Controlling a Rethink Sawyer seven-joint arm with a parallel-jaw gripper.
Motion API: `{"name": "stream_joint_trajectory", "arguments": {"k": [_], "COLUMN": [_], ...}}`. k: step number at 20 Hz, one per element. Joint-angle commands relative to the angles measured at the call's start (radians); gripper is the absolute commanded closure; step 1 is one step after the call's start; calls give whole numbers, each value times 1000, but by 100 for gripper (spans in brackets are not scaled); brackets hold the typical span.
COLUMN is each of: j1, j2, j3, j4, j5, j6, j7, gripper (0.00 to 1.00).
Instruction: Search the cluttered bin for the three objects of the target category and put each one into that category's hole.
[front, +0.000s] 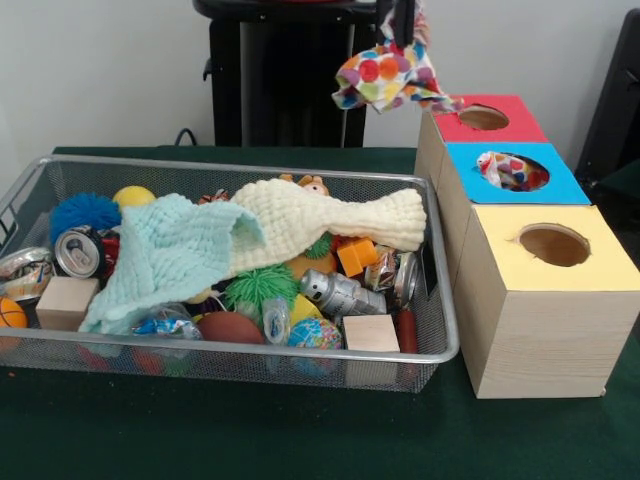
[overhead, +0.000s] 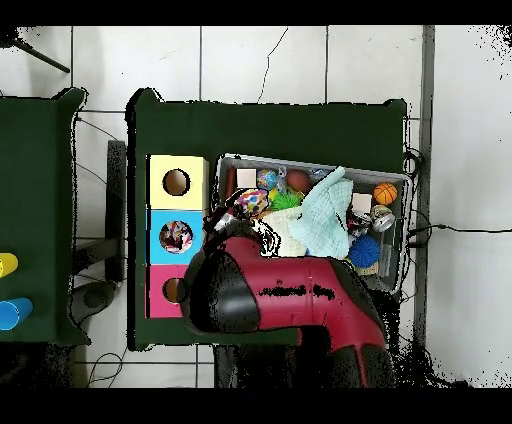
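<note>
Front view shows the claw (front: 403, 38) closed on a polka-dot cloth (front: 390, 78), which hangs in the air beside the red-topped box (front: 487, 118). Another dotted cloth (front: 508, 170) sits in the blue box's hole (front: 512, 172), and the wire basket (front: 300, 350) rests on the desk (front: 250, 430).

The hand (front: 402, 30) hangs high from above (fingers clamped), arm (overhead: 300, 300) outstretched.

bin (front: 440, 352): silver wire mesh | boxes (front: 545, 340): pale wood | dotted piece (front: 388, 78): soft cloth
</note>
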Motion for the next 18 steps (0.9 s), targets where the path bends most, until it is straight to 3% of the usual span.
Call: {"name": "stream_joint_trajectory", "arguments": {"k": [1,18], "j1": [81,395], "j2": [58,225], "j3": [-128,-375], "j4": [69,26], "j5": [52,219], "j6": [88,-70], "j7": [271,387], "gripper": [100,100]}}
